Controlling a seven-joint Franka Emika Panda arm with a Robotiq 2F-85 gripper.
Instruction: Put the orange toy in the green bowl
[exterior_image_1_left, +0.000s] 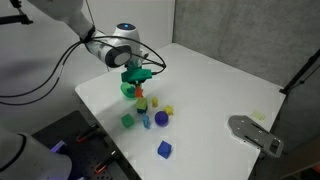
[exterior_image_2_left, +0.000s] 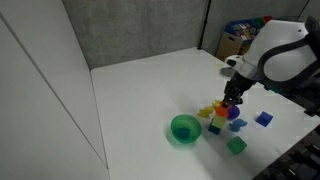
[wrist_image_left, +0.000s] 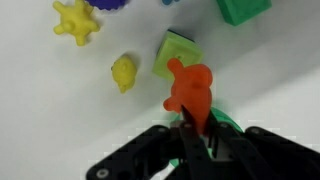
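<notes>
Grip first: my hand is pressed together on the lower end of the orange toy, pinching it. In the wrist view the toy stands straight up out of the fingertips. Its long axis seems to run along my fingers, away from the palm, so it should drop end-on when I let go. It is clear of the bench; in both exterior views it looks just above the other toys.

Directly past the toy in the wrist view is a lime-green block. A small yellow lump and a yellow spiky toy lie off to one side, and a green cube lies at the top edge. So I am over the clutter, not over the target.

The relation that matters is sideways. In an exterior view the green bowl sits on the bench near my hand but apart from it. It lies toward the picture's left, just past the yellow pieces at the edge of the pile. Its rim shows in the wrist view, behind the fingers, but it is not beneath the toy.

My reading is that the toy is grasped and the carry to the bowl is not yet done. The coming move should be a short lateral shift, high enough to pass over the rim.
</notes>
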